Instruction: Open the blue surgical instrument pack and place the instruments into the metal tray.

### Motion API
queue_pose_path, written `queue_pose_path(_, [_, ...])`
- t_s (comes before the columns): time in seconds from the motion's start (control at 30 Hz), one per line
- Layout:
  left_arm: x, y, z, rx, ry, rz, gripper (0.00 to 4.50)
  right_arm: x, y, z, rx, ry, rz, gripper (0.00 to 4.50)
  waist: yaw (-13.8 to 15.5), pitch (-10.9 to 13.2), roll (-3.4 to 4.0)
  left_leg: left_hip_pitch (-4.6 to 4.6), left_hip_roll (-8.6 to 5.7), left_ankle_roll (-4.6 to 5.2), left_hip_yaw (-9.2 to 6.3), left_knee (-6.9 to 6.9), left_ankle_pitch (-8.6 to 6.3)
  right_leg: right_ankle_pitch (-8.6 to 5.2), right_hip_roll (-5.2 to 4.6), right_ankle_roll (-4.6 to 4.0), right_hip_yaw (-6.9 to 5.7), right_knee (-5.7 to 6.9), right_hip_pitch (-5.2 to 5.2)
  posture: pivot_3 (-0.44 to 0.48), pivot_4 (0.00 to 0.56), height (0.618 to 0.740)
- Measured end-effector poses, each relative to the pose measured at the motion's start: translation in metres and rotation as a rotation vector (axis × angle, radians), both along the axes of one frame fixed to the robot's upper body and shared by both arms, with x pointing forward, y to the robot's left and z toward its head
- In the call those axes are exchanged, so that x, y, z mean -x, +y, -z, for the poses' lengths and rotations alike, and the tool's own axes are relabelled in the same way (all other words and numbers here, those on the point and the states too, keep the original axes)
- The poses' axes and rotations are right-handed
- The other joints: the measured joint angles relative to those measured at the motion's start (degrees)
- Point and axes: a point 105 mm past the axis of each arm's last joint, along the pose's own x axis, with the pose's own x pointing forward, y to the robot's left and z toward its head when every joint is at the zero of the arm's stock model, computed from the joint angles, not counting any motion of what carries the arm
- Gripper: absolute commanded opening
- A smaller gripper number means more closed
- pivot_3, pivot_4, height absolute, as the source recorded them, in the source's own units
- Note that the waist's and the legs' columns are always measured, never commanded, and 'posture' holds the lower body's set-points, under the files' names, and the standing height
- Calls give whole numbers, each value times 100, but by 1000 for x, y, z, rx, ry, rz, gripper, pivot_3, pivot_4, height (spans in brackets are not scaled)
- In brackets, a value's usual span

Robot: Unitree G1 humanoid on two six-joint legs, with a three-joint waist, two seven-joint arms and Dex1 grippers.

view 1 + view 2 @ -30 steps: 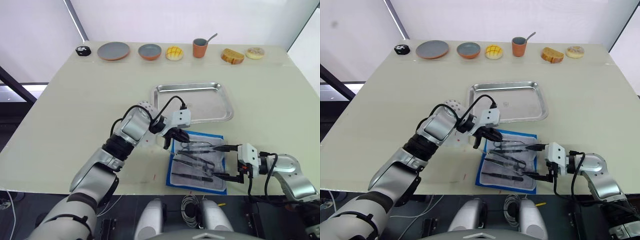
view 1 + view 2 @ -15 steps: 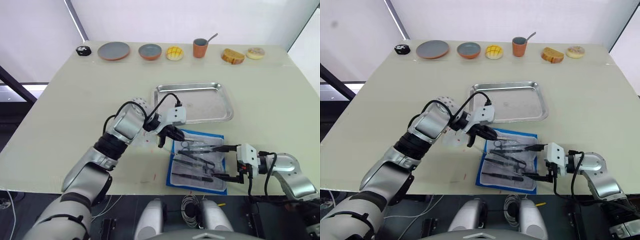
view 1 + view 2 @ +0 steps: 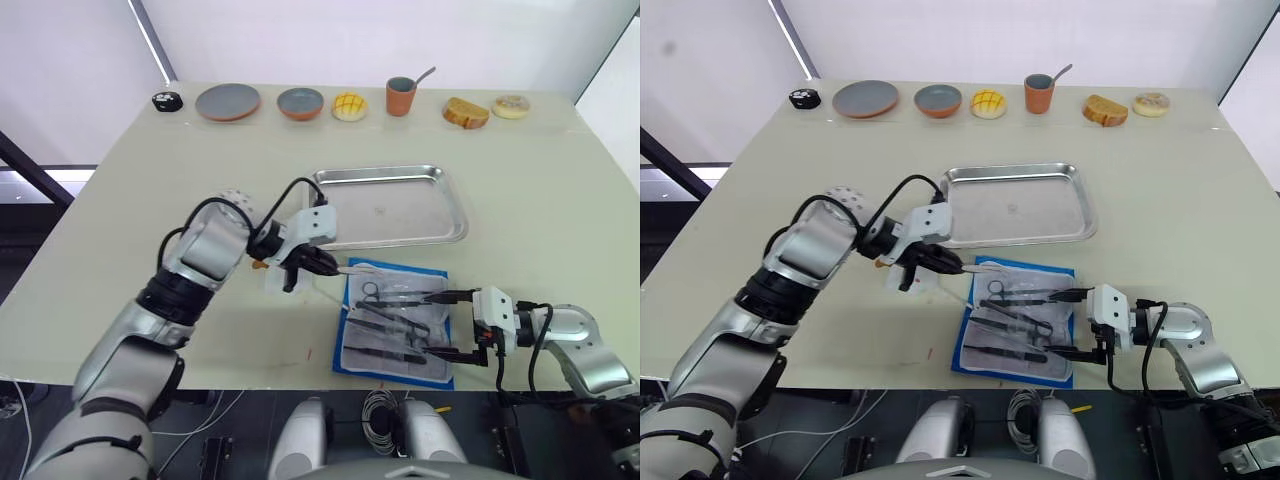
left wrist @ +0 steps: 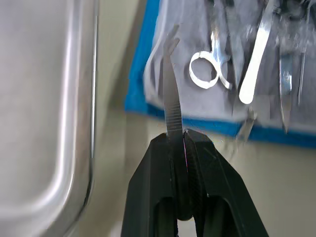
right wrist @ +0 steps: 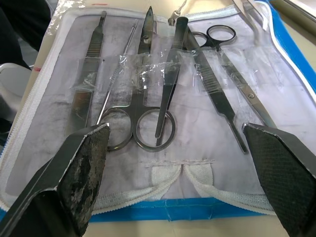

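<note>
The left hand is clamped shut on slim forceps, just beside the open blue pack on the bench and close to the metal tray. Next, I judge, carry them over the rim and release. The right hand waits wide open, empty, at the pack.

No readable text, labels, brands or numbers anywhere. The blue surgical instrument pack lies open with its grey-white lining up, no print legible on it. The metal tray has a tiny dark mark near its middle, too small to read. Nothing legible on the instruments or on the dishes along the far bench edge.
</note>
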Motion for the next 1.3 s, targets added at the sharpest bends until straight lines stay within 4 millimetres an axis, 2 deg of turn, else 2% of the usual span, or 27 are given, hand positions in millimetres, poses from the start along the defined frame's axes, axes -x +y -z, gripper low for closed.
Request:
queue_pose_path(0.03, [3, 18, -4, -9, -7, -30, 18, 0, -1, 0, 6, 1, -4, 4500, 9, 0, -1, -1, 1, 0, 0, 0, 0, 0, -3, 0, -3, -3, 1, 0, 150, 740])
queue_pose_path(0.1, [4, 20, -5, -6, -12, -35, 18, 0, -2, 0, 7, 1, -5, 4500, 18, 0, -2, -2, 1, 0, -2, 0, 0, 0, -4, 0, -7, -6, 1, 0, 150, 740])
queue_pose_path(0.23, [5, 26, -22, 88, -56, -82, 18, 0, -2, 0, 9, 4, -9, 4500, 21, 0, -3, -6, 7, 0, -5, 0, 0, 0, -8, 0, -11, -10, 2, 0, 150, 740])
queue_pose_path(0.33, [-7, 22, -47, 280, -114, -227, 18, -1, -3, 0, 11, 10, -15, 4500, 27, -1, -3, -5, 6, 0, -8, 0, 0, 0, -12, 2, -15, -13, 8, 0, 150, 740])
queue_pose_path(0.57, [-25, 7, -55, 474, -162, -464, 18, -2, -5, -1, 14, 14, -20, 4500, 29, -1, -5, -3, 3, 0, -13, 0, 0, 1, -15, 3, -19, -20, 15, 0, 150, 740])
queue_pose_path(0.6, [-39, 1, -59, 535, -193, -602, 18, -3, -6, -1, 18, 18, -22, 4500, 48, -3, -9, 2, 1, 0, -26, 1, 0, 2, -18, 5, -30, -30, 33, 0, 150, 740])
queue_pose_path(0.67, [-42, 0, -58, 541, -195, -644, 18, -4, -6, -1, 18, 16, -23, 4500, 33, -4, -11, 3, 0, 0, -26, 1, 0, 2, -16, 5, -29, -30, 34, 0, 150, 740])
queue_pose_path(0.8, [-66, -10, -74, 696, -216, -925, 18, -4, -9, -1, 23, 22, -26, 4500, 47, -5, -16, 3, -2, -1, -32, 2, 0, 4, -22, 7, -32, -35, 40, 0, 150, 740])
queue_pose_path(0.9, [-72, -13, -68, 702, -189, -1075, 18, -5, -10, -2, 28, 23, -32, 4500, 42, -6, -15, 5, -3, -2, -32, 2, 0, 4, -22, 7, -31, -36, 42, 0, 150, 740])
queue_pose_path(1.0, [-74, -16, -61, 684, -185, -1152, 18, -6, -10, -3, 32, 22, -36, 4500, 43, -6, -16, 6, -3, -4, -33, 2, 0, 5, -25, 8, -31, -37, 43, 0, 150, 740])
queue_pose_path(1.17, [-77, -26, -43, 588, -200, -1248, 18, -6, -11, -3, 37, 25, -39, 4500, 55, -6, -16, 6, -6, -5, -33, 2, 0, 6, -29, 10, -31, -38, 46, 0, 150, 740])
queue_pose_path(1.3, [-78, -35, -29, 570, -147, -1290, 18, -6, -11, -3, 39, 27, -39, 4500, 57, -6, -15, 8, -6, -9, -33, 1, 2, 6, -32, 10, -31, -39, 46, 0, 150, 740])
